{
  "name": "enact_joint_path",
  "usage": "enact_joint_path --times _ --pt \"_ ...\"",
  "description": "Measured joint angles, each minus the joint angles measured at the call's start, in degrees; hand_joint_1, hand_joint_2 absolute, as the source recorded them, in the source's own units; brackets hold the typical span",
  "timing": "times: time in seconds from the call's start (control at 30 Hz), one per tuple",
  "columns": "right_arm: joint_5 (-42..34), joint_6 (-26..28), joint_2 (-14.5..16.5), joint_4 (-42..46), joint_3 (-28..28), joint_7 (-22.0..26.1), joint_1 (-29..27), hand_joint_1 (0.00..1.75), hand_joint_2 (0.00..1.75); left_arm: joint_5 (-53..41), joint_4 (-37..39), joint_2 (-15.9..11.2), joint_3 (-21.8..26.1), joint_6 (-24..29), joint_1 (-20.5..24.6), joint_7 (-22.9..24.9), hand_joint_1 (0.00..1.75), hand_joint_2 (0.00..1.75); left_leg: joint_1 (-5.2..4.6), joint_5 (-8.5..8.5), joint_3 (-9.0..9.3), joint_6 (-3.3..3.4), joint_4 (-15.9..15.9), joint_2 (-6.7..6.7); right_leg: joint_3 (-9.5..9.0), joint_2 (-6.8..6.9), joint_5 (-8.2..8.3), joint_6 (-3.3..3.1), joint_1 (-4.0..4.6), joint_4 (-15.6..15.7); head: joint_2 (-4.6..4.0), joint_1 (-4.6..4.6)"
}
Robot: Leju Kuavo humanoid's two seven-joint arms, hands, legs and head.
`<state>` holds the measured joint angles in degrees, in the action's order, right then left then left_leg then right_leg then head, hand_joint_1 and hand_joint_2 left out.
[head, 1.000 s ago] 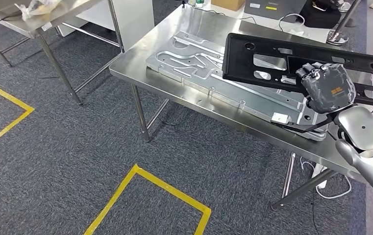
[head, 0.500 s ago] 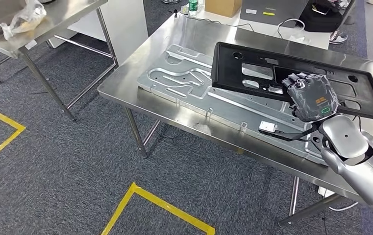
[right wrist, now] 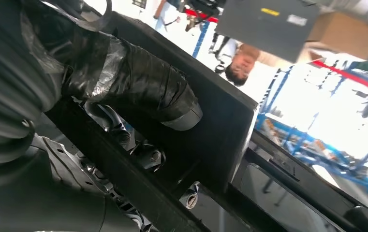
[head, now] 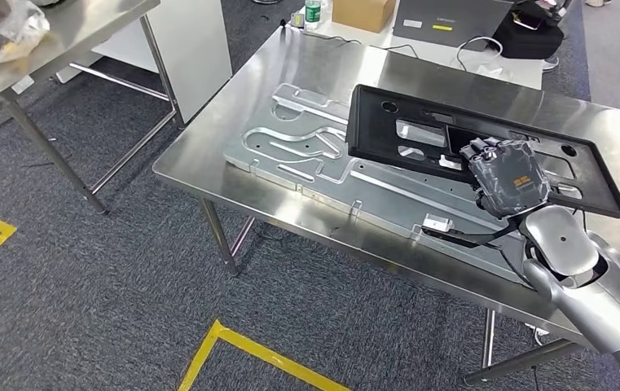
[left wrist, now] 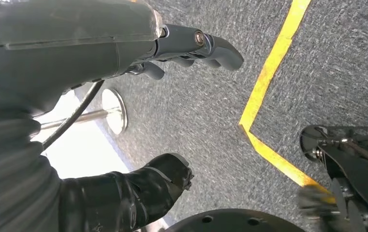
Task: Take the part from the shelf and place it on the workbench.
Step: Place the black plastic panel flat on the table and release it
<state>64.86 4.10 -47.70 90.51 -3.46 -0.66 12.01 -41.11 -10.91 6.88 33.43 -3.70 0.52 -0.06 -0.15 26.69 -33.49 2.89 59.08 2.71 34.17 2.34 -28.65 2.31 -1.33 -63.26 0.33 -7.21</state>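
Observation:
The part is a long black plastic panel (head: pixel 420 134) with several cut-outs, held tilted above the steel workbench (head: pixel 208 147). My right hand (head: pixel 508 175) grips its near edge around the middle. In the right wrist view the thumb (right wrist: pixel 138 89) lies over one face of the black panel (right wrist: pixel 220 130) and the darker fingers curl under its rim. The panel's left part hangs over a grey machined metal plate (head: pixel 306 147) lying on the bench. My left hand (left wrist: pixel 172 106) hangs over the carpet, fingers apart, holding nothing.
A second steel table (head: pixel 62 32) with a plastic bag (head: pixel 5 37) stands at the left. A cardboard box (head: pixel 369 12), a grey case (head: pixel 449 15) and cables lie beyond the bench. Yellow tape lines (head: pixel 241 346) mark the dark carpet.
The whole view has shifted: the bench now lies more squarely ahead and lower in the picture. My right hand still grips the panel, which sits lower over the grey plate.

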Motion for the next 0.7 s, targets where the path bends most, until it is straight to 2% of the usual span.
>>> enact_joint_path --times 0.03,0.07,0.1,0.17,0.23,0.3,0.33,0.37,0.4,0.43,0.5,0.53,0.57,0.6,0.7 --pt "0.1 -0.1 0.3 -0.2 -0.2 0.0 0.3 1.75 1.75 -0.1 0.0 0.0 0.0 -0.1 -0.1 0.0 0.00 1.75 -0.12 0.31 0.35 -0.26 0.0 0.42 -0.61 1.02 1.04 -0.37 0.34 2.1 0.00 -0.02" --pt "0.1 -0.2 0.5 -0.4 -0.3 0.0 0.5 1.75 1.75 -0.2 0.0 0.0 0.0 -0.1 -0.1 0.0 0.00 1.75 -0.24 0.47 0.48 -0.51 0.0 0.88 -0.79 1.59 1.10 -0.75 0.70 3.0 0.00 -0.04" --pt "0.1 -0.3 0.8 -0.6 -0.5 0.0 0.7 1.75 1.75 -0.3 0.0 0.0 0.0 -0.2 0.0 0.0 0.00 1.75 -0.34 0.54 0.61 -0.72 0.0 1.44 -0.74 1.37 1.03 -1.08 0.96 3.4 0.00 -0.04" --pt "0.1 -0.4 1.0 -1.1 -0.6 0.0 0.8 1.75 1.75 -0.3 0.0 0.0 0.1 -0.4 0.2 0.0 0.00 1.75 -0.30 0.94 0.61 -1.20 0.2 2.21 -0.77 0.17 1.13 -1.70 0.71 3.8 0.00 -0.02" --pt "0.1 -0.5 1.2 -1.5 -0.7 0.0 1.3 1.75 1.75 -0.4 0.0 -0.1 0.1 -0.5 0.3 -0.2 0.00 1.75 -0.11 2.97 -0.46 -1.76 3.0 0.72 -0.91 -1.03 1.41 -2.31 0.29 4.1 0.00 -0.01" --pt "0.1 -0.7 1.5 -2.1 -0.9 0.1 1.9 1.75 1.75 -0.6 0.0 -0.2 0.1 -0.7 0.2 -0.3 0.00 1.75 0.09 6.44 -3.75 -2.04 10.0 -1.54 -0.91 -2.19 1.52 -2.68 0.15 4.2 0.00 0.01" --pt "0.1 -0.8 1.7 -2.5 -1.1 0.3 2.2 1.75 1.75 -0.8 0.0 -0.2 0.1 -0.8 0.2 -0.4 0.00 1.75 0.13 7.76 -5.60 -2.07 13.7 -2.01 -0.88 -2.66 1.52 -2.77 0.15 4.2 0.00 0.00" --pt "0.2 -0.8 2.0 -3.2 -1.3 0.6 2.6 1.75 1.75 -1.0 0.0 -0.2 0.1 -0.9 0.2 -0.4 0.00 1.75 0.15 8.16 -6.86 -2.06 16.1 -2.19 -0.91 -3.13 1.50 -2.81 0.17 4.2 0.00 0.00" --pt "0.3 -0.8 2.2 -4.0 -1.6 1.1 3.1 1.75 1.75 -1.3 0.0 -0.2 0.1 -1.0 0.2 -0.3 0.00 1.75 0.16 7.46 -7.20 -1.98 16.4 -2.24 -0.96 -3.58 1.49 -2.83 0.18 4.2 0.00 0.00" --pt "0.5 -0.7 2.5 -5.1 -2.0 1.7 3.8 1.75 1.75 -1.5 0.0 -0.3 0.1 -1.1 0.2 -0.3 0.00 1.75 0.16 5.76 -6.48 -1.84 14.4 -2.27 -1.04 -3.97 1.46 -2.85 0.18 4.2 0.00 0.00" --pt "1.4 -0.2 3.4 -8.5 -2.9 2.4 6.1 1.75 1.75 -2.1 0.0 -0.5 0.1 -1.4 0.3 -0.2 0.00 1.75 0.14 1.60 -3.22 -1.38 6.7 -2.66 -1.13 -4.76 1.40 -2.72 0.22 4.1 0.00 0.00" --pt "2.0 0.3 4.0 -10.8 -3.5 2.6 7.8 1.75 1.75 -2.4 0.0 -0.6 0.1 -1.6 0.5 -0.2 0.00 1.75 0.16 0.35 -1.81 -1.20 3.3 -2.93 -1.02 -5.10 1.39 -2.52 0.34 4.0 0.00 -0.02" --pt "2.6 0.8 4.8 -13.3 -4.3 2.8 9.6 1.75 1.75 -2.8 0.0 -0.7 0.1 -1.8 0.6 -0.1 0.00 1.75 0.17 -0.28 -0.98 -1.08 1.1 -3.18 -0.85 -5.34 1.39 -2.25 0.42 3.9 0.00 -0.02" --pt "3.2 1.5 5.6 -15.8 -5.1 2.9 11.4 1.75 1.75 -3.0 0.0 -0.8 0.1 -1.9 0.8 -0.1 0.00 1.75 0.18 -0.32 -0.72 -1.12 0.2 -3.36 -0.66 -5.52 1.45 -2.21 0.50 3.8 0.00 -0.03" --pt "4.3 2.8 8.0 -22.7 -7.6 3.0 16.1 1.75 1.75 -3.4 0.0 -0.8 0.0 -2.2 1.0 0.0 0.00 1.75 0.14 -0.64 -0.78 -1.25 -0.2 -3.45 -0.54 -5.46 1.66 -2.61 0.48 4.0 0.00 -0.03"
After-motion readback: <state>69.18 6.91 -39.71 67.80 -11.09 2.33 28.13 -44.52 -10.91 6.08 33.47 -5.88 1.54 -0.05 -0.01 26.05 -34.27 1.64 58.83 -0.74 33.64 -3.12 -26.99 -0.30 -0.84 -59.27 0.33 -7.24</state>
